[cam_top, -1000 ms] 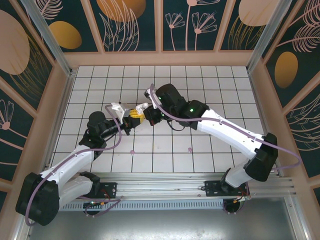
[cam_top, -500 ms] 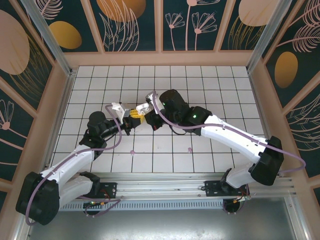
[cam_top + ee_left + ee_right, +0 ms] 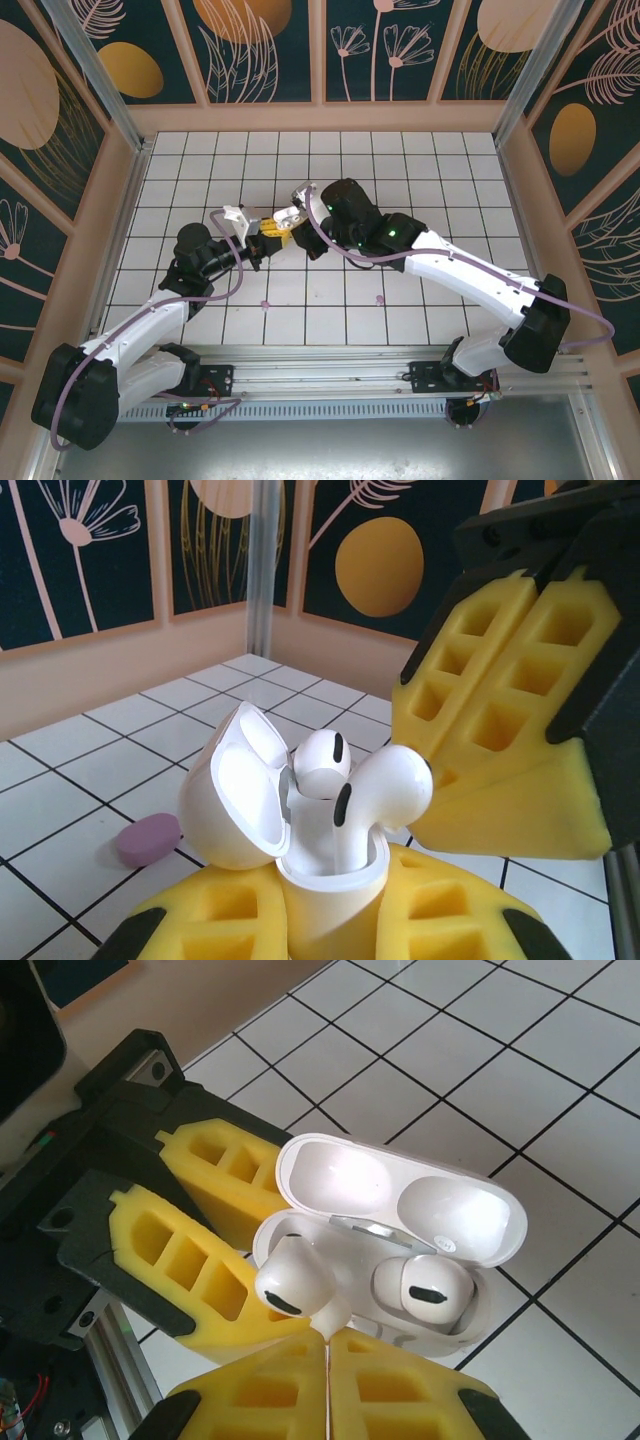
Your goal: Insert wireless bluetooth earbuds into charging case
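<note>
**A:** Top view first. Both arms reach to the middle of the table, and the left gripper and right gripper meet tip to tip.

**B:** My guess is that one arm plays vice while the other works. The case is just a small white shape from up here.

**A:** Left wrist view, and there it is. The case stands upright, pinched between the left gripper's yellow pads, with the lid swung open to the left.

**B:** So the lid is out of the way and the slots face up. The seated bud sits deep on the far side. The raised bud has its stem in the near slot, with its head tilted above the rim.

**A:** The right gripper's pads hang at its right. Whether they touch it or sit just beside it, I can't tell from here.

**B:** Right wrist view. The right gripper's pads are pressed flat together, with nothing I can see between them. Their tips nose up against the raised bud.

**A:** Then it's a pusher rather than a pinch, I'd say.

**B:** And the left pads grip the case from the left, which should brace it against that push. The seated bud lies snug in the right slot.

**A:** I make it one bud home and the other halfway in. It wants a gentle press straight down its slot. A push off that line could flick the bud out or twist the case in the grip.
</note>
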`<control>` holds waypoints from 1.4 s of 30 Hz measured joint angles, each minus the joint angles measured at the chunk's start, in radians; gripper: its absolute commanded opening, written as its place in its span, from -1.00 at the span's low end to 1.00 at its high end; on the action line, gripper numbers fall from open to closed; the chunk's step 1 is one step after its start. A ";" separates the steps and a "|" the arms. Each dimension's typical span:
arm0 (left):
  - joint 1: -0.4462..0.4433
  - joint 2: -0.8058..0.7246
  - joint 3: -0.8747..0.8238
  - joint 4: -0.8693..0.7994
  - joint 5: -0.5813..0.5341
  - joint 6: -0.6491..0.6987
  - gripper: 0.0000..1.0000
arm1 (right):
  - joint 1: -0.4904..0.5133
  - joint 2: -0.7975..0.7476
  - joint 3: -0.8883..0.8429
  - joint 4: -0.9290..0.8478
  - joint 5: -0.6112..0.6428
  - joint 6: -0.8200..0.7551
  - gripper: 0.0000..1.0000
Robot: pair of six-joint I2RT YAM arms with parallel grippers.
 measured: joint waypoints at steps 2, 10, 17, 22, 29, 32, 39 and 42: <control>0.000 0.000 0.000 0.000 0.003 0.000 -1.00 | 0.001 0.001 0.023 -0.020 0.003 -0.016 -0.84; 0.000 0.000 0.000 -0.002 0.018 0.002 -1.00 | 0.007 0.026 0.093 -0.076 0.014 -0.092 -0.85; 0.000 -0.002 0.000 -0.011 0.024 0.012 -1.00 | 0.012 0.053 0.100 -0.113 0.021 -0.135 -0.86; 0.000 -0.007 0.000 -0.016 0.025 0.012 -1.00 | 0.012 0.053 0.100 -0.113 0.027 -0.143 -0.80; 0.000 -0.012 0.000 -0.017 0.025 0.013 -1.00 | 0.016 0.054 0.102 -0.121 0.026 -0.164 -0.72; 0.000 -0.014 0.000 -0.020 0.025 0.013 -1.00 | 0.018 0.063 0.116 -0.139 0.026 -0.175 -0.66; 0.000 -0.024 0.000 -0.032 0.024 0.013 -1.00 | 0.025 0.079 0.156 -0.187 0.026 -0.197 -0.58; 0.000 -0.030 0.000 -0.032 0.024 0.016 -1.00 | 0.027 0.079 0.168 -0.198 0.025 -0.198 -0.49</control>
